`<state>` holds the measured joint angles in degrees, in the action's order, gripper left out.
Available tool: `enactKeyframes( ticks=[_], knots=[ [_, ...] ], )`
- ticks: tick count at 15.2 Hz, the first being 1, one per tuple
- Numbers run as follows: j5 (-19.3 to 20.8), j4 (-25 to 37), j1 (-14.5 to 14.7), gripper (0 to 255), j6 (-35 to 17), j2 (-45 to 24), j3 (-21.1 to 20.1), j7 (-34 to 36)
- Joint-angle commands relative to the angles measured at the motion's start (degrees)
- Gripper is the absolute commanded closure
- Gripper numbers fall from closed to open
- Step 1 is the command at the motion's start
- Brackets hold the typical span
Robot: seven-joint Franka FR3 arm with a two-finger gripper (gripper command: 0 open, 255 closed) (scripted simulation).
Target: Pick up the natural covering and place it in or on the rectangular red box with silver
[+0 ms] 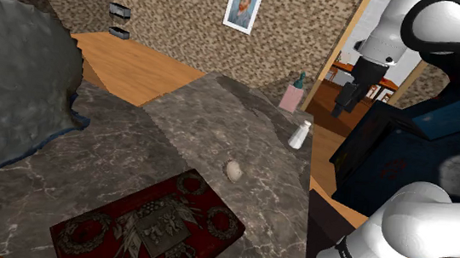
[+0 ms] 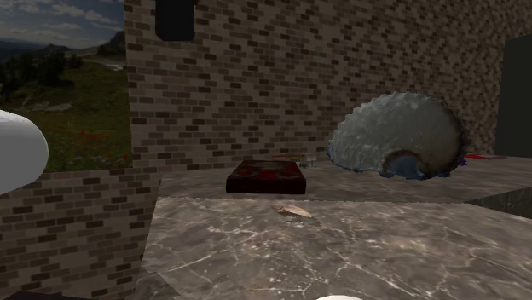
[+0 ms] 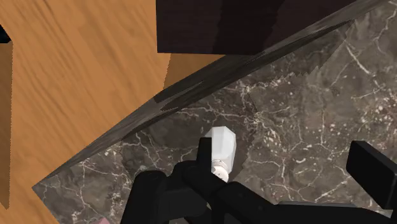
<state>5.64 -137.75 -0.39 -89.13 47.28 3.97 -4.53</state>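
Grey veined marble bench (image 1: 195, 121) carries the small pale oval shell (image 1: 234, 169). It lies loose on bare stone between the dark red rectangular box with silver relief (image 1: 147, 228) and a white faceted bottle (image 1: 299, 135) near the bench's edge. Nothing crowds the shell, so a grasp from above looks workable, and the box sits near enough for a short carry. The white arm stands high, elbow bent, with its black claw (image 1: 342, 106) pointing down over the bench's edge, above the bottle and well apart from the shell. The claw is wide and holds nothing.
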Motion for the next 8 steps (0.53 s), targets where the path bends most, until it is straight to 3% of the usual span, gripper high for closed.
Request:
enactKeyframes(
  ticks=[1, 8],
  knots=[
    [0.0, 0.0, 0.0, 0, 0.0, 0.0, 0.0, 0.0],
    [-7.15, -6.84, 2.53, 0, -7.09, 0.0, -7.83, 11.05]
  ],
)
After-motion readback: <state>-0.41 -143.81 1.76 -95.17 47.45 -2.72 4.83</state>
